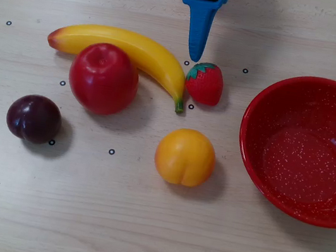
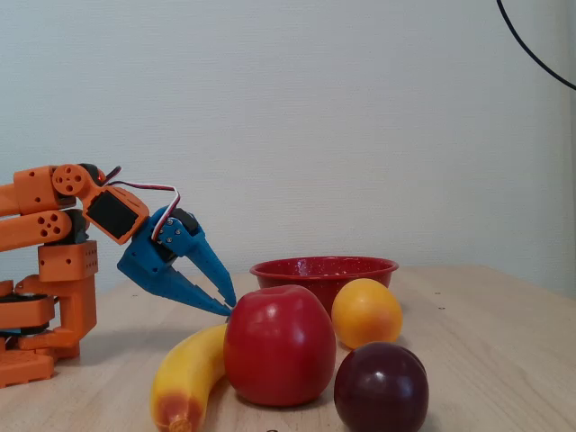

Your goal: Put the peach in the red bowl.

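Observation:
The peach (image 1: 185, 157) is a round yellow-orange fruit with a crease, lying on the wooden table at the centre of the overhead view, left of the red bowl (image 1: 268, 97). The bowl is empty and speckled white inside. In the fixed view the peach (image 2: 365, 312) sits in front of the bowl (image 2: 324, 270). My blue gripper (image 1: 195, 57) enters from the top edge, pointing down at the table just above the strawberry, well short of the peach. In the fixed view the gripper (image 2: 231, 306) has its tips together and holds nothing.
A banana (image 1: 129, 49), a red apple (image 1: 103, 78), a strawberry (image 1: 205, 82) and a dark plum (image 1: 33, 118) lie left of and behind the peach. The orange arm base (image 2: 45, 270) stands at the left in the fixed view.

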